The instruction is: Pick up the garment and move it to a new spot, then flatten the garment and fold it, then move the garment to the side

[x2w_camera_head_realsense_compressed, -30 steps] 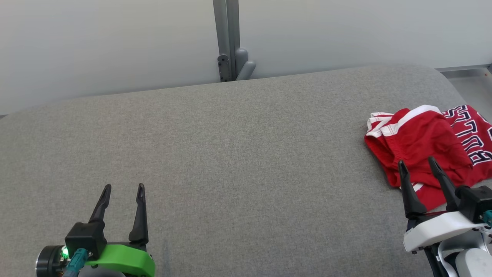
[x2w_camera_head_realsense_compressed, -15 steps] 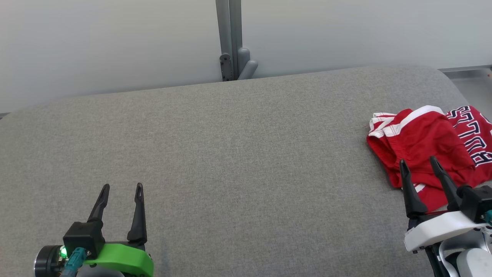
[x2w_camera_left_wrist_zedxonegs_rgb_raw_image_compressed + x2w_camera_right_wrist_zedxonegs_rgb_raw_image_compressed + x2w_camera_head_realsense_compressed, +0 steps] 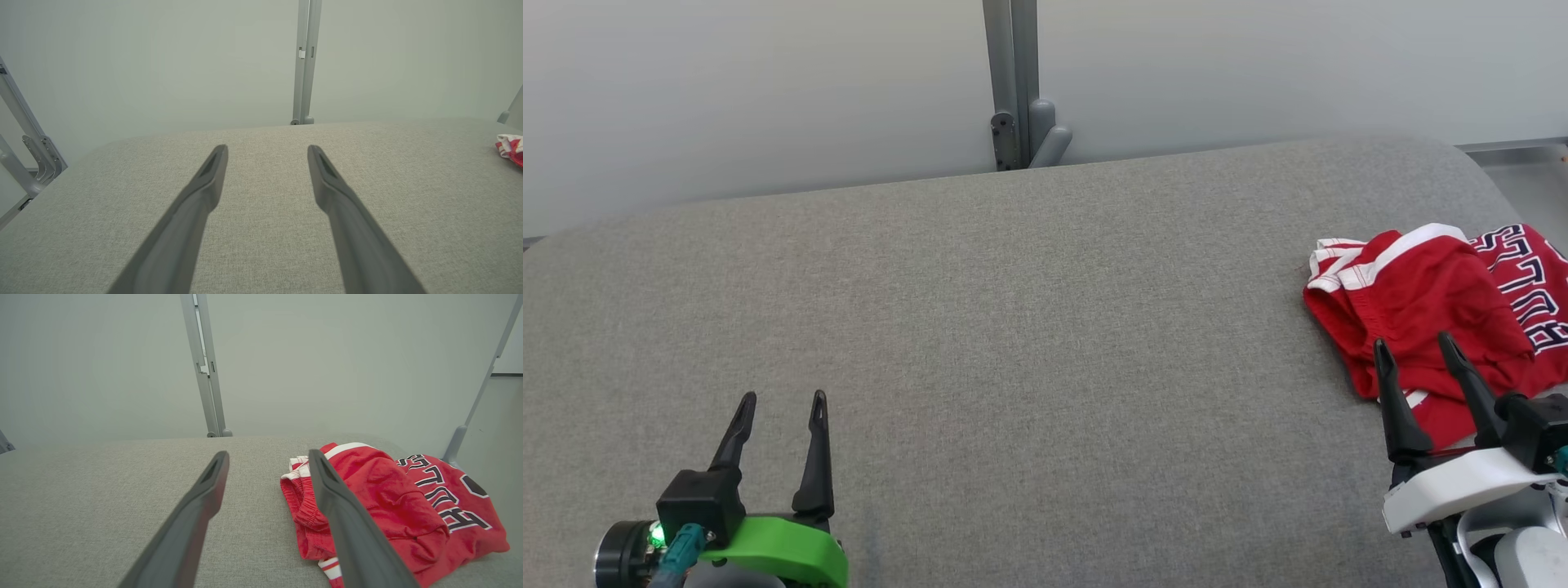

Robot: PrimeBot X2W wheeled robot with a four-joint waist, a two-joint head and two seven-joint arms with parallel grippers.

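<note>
The garment (image 3: 1429, 310) is red with white trim and dark lettering, lying crumpled at the right end of the grey padded table (image 3: 1029, 343). In the right wrist view the garment (image 3: 392, 506) lies just right of the fingers. My right gripper (image 3: 1414, 349) hovers at the garment's near edge, open, with nothing between its fingers. At the lower left my left gripper (image 3: 781, 400) stands open over bare fabric, far from the garment. A corner of the garment (image 3: 510, 148) peeks in at the right edge of the left wrist view.
A grey metal post (image 3: 1011, 82) rises behind the table's far edge against a pale wall. A slanted frame bar (image 3: 474, 404) stands past the table's right end. The table's middle and left are bare fabric.
The head camera has drifted slightly, shifting the whole picture a little rightward. Neither gripper nor the garment has visibly moved.
</note>
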